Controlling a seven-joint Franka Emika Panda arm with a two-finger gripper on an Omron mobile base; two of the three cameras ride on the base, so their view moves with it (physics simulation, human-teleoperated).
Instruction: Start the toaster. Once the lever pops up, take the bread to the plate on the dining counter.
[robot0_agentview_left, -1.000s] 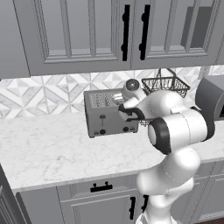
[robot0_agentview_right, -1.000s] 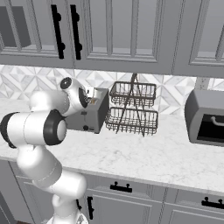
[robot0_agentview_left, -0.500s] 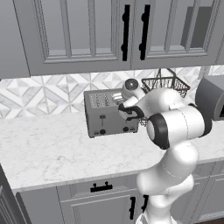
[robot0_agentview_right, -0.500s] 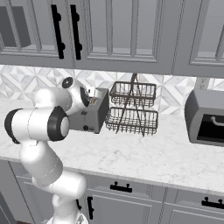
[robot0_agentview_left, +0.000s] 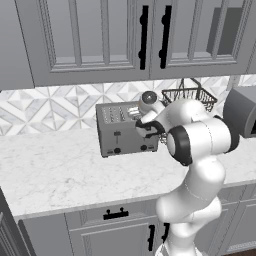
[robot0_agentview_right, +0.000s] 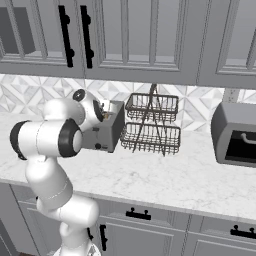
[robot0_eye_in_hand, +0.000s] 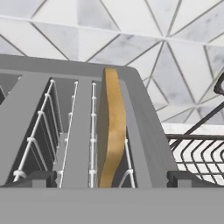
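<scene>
Golden bread (robot0_eye_in_hand: 111, 127) stands upright in the toaster (robot0_eye_in_hand: 144, 131) slot, between the wide-open, empty fingers (robot0_eye_in_hand: 183, 178).

- My arm (robot0_agentview_left: 197, 165) was glossy white, built of rounded, bulbous segments.
- I saw black bands ringing its joints.
- Beside the toaster (robot0_agentview_left: 125, 129), its wrist ended in a grey-capped disc.

Grey shaker wall cabinets (robot0_agentview_left: 100, 40) with black bar handles (robot0_agentview_left: 144, 35) hang above a backsplash (robot0_agentview_left: 50, 107) of pale geometric tiles. Below runs a white marble worktop (robot0_agentview_left: 55, 170) (faint grey veining), over grey base drawers (robot0_agentview_right: 150, 235) with black pulls. A two-tier wire basket (robot0_agentview_right: 150, 125) stands beside a grey box appliance (robot0_agentview_right: 235, 132).
</scene>
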